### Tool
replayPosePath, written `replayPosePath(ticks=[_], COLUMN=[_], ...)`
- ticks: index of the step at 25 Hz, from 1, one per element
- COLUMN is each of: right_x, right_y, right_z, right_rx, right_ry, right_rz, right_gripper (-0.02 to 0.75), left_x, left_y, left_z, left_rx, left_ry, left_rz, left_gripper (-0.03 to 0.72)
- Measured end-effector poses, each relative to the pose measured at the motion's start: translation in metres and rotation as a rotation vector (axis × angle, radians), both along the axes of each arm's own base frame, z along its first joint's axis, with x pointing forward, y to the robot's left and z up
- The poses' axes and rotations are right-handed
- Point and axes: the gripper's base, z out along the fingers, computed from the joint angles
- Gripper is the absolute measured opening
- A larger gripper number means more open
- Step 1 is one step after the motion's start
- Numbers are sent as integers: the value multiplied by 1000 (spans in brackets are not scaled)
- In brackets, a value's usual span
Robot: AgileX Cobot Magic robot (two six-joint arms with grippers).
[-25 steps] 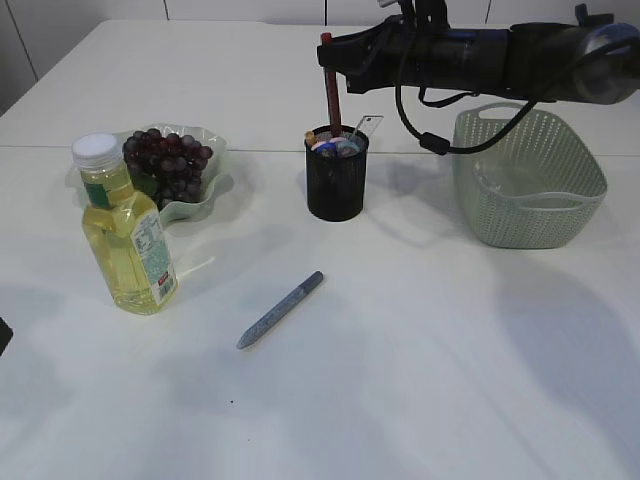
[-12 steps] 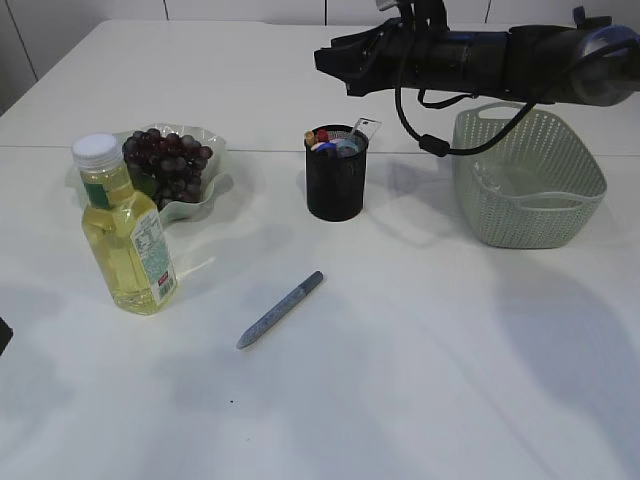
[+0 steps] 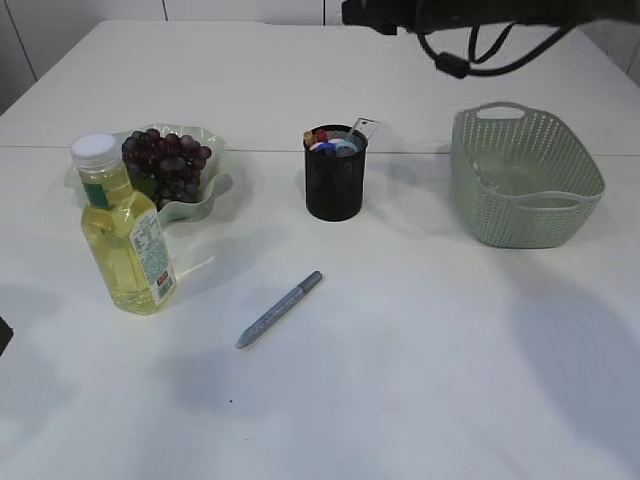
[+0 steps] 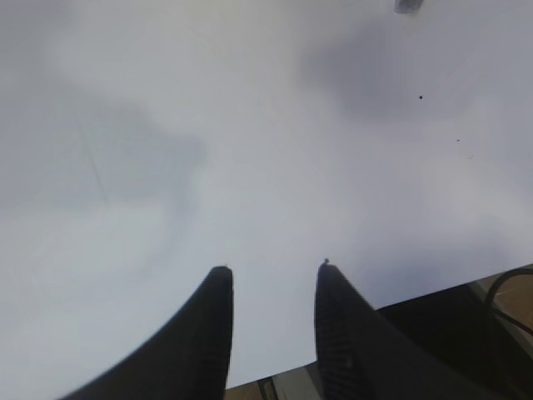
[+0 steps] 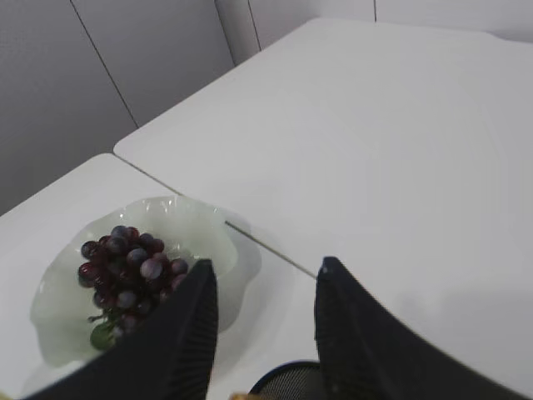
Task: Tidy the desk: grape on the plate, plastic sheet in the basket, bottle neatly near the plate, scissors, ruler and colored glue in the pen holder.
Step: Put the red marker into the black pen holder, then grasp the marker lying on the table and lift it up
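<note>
Dark grapes [image 3: 165, 160] lie on the pale green plate [image 3: 205, 200] at the back left. Just in front of the plate stands a yellow bottle [image 3: 122, 235], upright. The black mesh pen holder [image 3: 336, 185] holds a clear ruler [image 3: 367, 127] and several coloured sticks; I cannot pick out scissors among them. On the table in front of it lies a grey-blue glue pen [image 3: 280, 309]. My right gripper [image 5: 265, 267] is open and empty, high above the holder's rim [image 5: 287, 379] and the grapes [image 5: 125, 271]. Over bare table, my left gripper [image 4: 273, 268] is open and empty.
A green mesh basket [image 3: 525, 215] stands at the right, with something clear and faint inside. The right arm [image 3: 480, 12] crosses the top edge of the exterior view. A seam between two tabletops runs across behind the plate.
My right gripper opened and let a dark red stick drop into the pen holder. It then rose up and away towards the top of the exterior view. The left gripper stayed put.
</note>
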Motion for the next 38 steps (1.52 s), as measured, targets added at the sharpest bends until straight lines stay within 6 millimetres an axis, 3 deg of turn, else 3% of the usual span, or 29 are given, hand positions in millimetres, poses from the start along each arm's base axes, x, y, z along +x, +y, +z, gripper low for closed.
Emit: replayPosePath(ticks=[4,8,17,24,30,38], right_x=[-35,-67,-111,-131,-131,-124], right_y=[11,33,72,107,137,165], right_z=[35,45,25,21,-10,-80], right_rx=[-71,-133,-410,-291,-142,-5], right_ry=[148,334,635,781,956,1165], right_rz=[12,47,-80,-240,-430,-810], right_gripper=[326,326,327,327,327,328], left_x=[0,0,0,2,4,6], left_y=[0,0,0,-1,-1,-2], left_z=[0,0,0,1,1,2], left_rx=[-1,-1,0,-7,-13,-21], left_ry=[-2,-3,-2,-26,-45,-72], left_rz=[0,0,0,3,5,9], left_gripper=[243,243,243,242,243,242])
